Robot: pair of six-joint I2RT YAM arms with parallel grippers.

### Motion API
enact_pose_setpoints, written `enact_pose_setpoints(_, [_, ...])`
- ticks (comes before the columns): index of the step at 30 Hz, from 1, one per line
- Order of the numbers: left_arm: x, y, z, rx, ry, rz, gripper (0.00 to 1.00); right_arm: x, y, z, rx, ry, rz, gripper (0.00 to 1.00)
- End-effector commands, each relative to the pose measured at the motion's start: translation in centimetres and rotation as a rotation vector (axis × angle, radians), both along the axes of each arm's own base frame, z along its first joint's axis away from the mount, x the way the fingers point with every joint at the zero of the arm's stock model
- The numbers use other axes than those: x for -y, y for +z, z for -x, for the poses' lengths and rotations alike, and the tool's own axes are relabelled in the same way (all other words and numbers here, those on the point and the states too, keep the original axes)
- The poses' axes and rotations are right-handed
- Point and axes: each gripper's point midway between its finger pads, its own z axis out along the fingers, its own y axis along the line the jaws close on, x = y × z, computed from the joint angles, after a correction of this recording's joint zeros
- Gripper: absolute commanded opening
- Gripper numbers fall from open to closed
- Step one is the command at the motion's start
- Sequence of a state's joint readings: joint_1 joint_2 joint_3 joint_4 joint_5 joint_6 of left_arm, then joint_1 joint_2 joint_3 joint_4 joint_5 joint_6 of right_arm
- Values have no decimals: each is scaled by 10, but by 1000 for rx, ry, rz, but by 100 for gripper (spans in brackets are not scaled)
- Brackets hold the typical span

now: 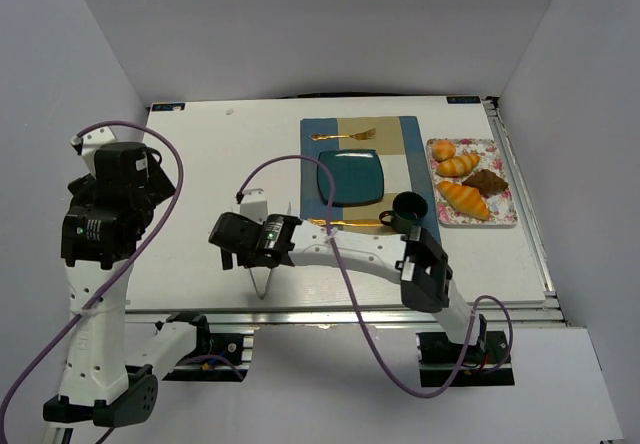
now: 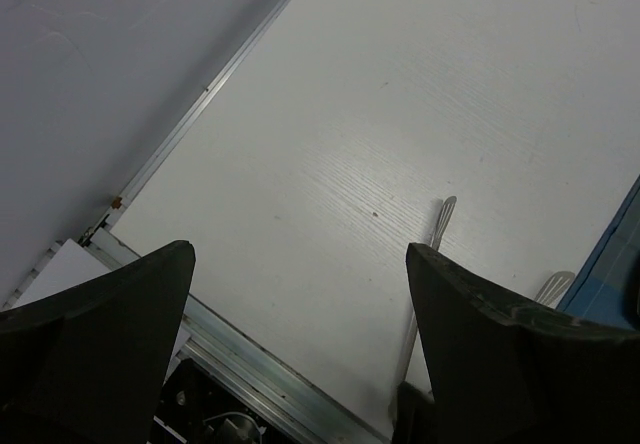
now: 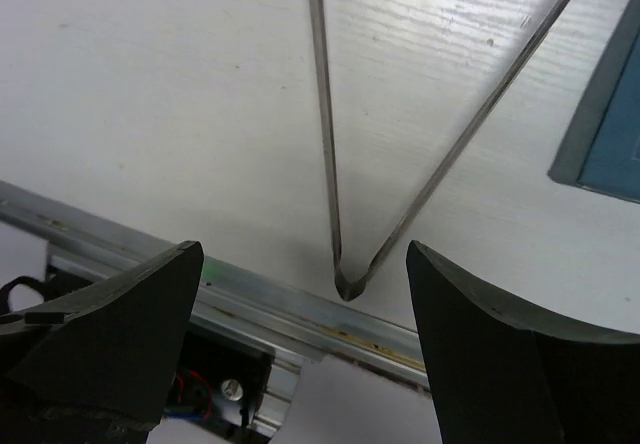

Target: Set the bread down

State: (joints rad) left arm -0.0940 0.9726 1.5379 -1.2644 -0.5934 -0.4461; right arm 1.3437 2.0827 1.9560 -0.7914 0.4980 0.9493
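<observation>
Your right claw [image 3: 300, 264] hangs wide open and empty over the tongs [image 3: 345, 282] at the counter's [image 1: 200, 164] near edge. That's likely your tool for the bread [image 1: 486, 181], which lies on the tray [image 1: 505, 219] well to the right. Your left claw [image 2: 300, 264] is parked aside, gaping too, holding nothing.

Left claw [image 2: 300, 264] and right claw [image 3: 305, 264] both gape wide, the right slanting down, the left tilted more sideways.

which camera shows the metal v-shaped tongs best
Right wrist view: the thin metal V-shaped tongs fill it, hinge nearest. Top view hides part of them under the right arm; left wrist shows one arm and another tip.
</observation>
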Motion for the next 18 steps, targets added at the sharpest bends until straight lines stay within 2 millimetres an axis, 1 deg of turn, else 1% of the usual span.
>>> enact_pose_setpoints(1, [5, 6, 10, 2, -18, 26, 98, -9, 2, -8, -39, -104, -67, 89])
enact_pose_setpoints(2, [6, 6, 12, 8, -22, 31, 98, -10, -5, -7, -46, -110, -62, 89])
enact_pose_setpoints(3, [7, 3, 13, 4, -26, 34, 98, -11, -18, -7, -56, -117, -38, 89])
enact_pose_setpoints(4, [9, 1, 14, 6, -35, 34, 98, -12, -24, -6, -62, -125, -28, 89])
enact_pose_setpoints(5, [9, 1, 16, 13, -37, 34, 98, -12, -37, -6, -70, -132, -6, 89])
enact_pose_setpoints(6, [9, -1, 17, 9, -41, 30, 98, -13, -41, -5, -71, -138, 2, 89])
enact_pose_setpoints(7, [11, -5, 18, -2, -52, 29, 98, -10, -46, -5, -69, -142, 25, 89])
enact_pose_setpoints(8, [12, -6, 19, -3, -56, 29, 98, -9, -54, -4, -72, -152, 43, 89])
enact_pose_setpoints(12, [15, -8, 22, -1, -77, 31, 98, 2, -69, -1, -85, -195, 90, 89])
enact_pose_setpoints(15, [16, -10, 25, -6, -83, 29, 98, 1, -76, -3, -85, -203, 98, 89])
enact_pose_setpoints(16, [16, -10, 25, -9, -84, 28, 98, -2, -74, -3, -84, -205, 94, 89])
enact_pose_setpoints(17, [16, -12, 26, -14, -86, 27, 98, 2, -81, -2, -88, -210, 125, 89])
enact_pose_setpoints(18, [17, -12, 27, -12, -90, 29, 98, 3, -82, -2, -90, -219, 132, 89])
